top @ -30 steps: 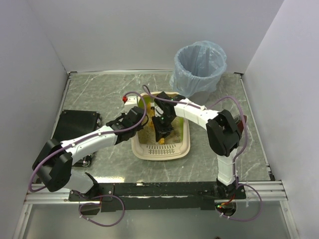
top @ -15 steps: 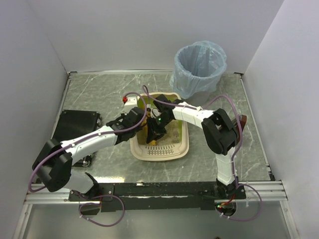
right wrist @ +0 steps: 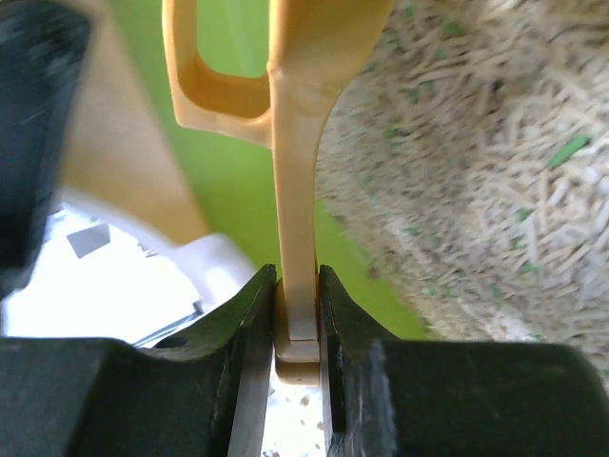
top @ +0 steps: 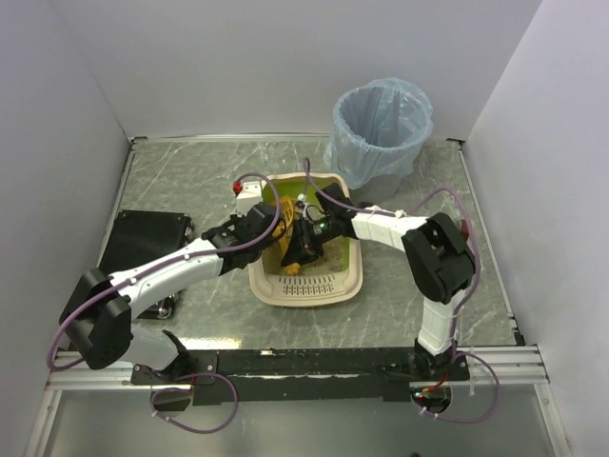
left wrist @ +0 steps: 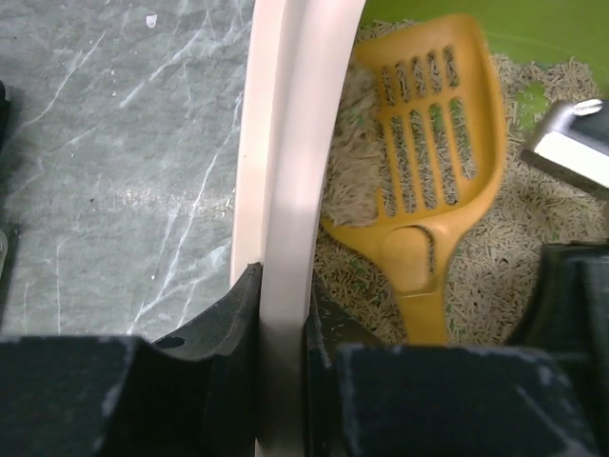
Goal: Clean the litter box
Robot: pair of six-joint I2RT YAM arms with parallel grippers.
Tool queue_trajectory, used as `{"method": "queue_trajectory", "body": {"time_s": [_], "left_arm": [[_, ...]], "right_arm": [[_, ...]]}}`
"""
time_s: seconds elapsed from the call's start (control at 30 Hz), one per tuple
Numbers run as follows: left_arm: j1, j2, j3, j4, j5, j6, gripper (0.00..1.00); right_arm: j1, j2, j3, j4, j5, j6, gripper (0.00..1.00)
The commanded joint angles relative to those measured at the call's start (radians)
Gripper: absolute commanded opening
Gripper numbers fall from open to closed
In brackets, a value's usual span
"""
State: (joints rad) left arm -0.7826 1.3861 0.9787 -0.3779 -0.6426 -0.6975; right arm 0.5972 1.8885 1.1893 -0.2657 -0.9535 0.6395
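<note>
The litter box (top: 354, 276) sits mid-table, cream rim, lime-green inner wall, beige litter. My left gripper (top: 269, 225) is shut on its left rim (left wrist: 285, 219). My right gripper (top: 303, 240) is shut on the handle of the orange slotted scoop (right wrist: 295, 190). In the left wrist view the scoop (left wrist: 433, 162) lies slotted face up on the litter (left wrist: 495, 257) beside the left rim, with litter heaped against its left edge. The scoop shows in the top view (top: 288, 263) by the box's left wall.
A grey round bin with a light-blue bag (top: 381, 124) stands behind the box to the right. A black flat device (top: 143, 243) lies at the left. A small white block with a red tip (top: 245, 189) is part of my left gripper.
My right gripper has moved left and slightly forward inside the box with the scoop, bringing it against the left wall. The left gripper has kept its hold on the rim.
</note>
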Motion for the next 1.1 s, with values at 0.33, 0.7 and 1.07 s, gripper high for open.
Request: {"method": "queue_trajectory", "body": {"time_s": [0.33,0.7,1.07], "left_arm": [[0.057,-0.059,0.137,0.175,-0.022,-0.206,0.01],[0.077,-0.088,0.078,0.234,0.009,-0.186,0.01],[0.082,-0.108,0.034,0.332,0.106,-0.146,0.01]], "right_arm": [[-0.073,-0.236,-0.074,0.111,-0.139,0.009,0.00],[-0.140,-0.367,-0.158,0.019,-0.180,-0.020,0.00],[-0.148,-0.525,-0.298,0.291,-0.367,0.187,0.00]]}}
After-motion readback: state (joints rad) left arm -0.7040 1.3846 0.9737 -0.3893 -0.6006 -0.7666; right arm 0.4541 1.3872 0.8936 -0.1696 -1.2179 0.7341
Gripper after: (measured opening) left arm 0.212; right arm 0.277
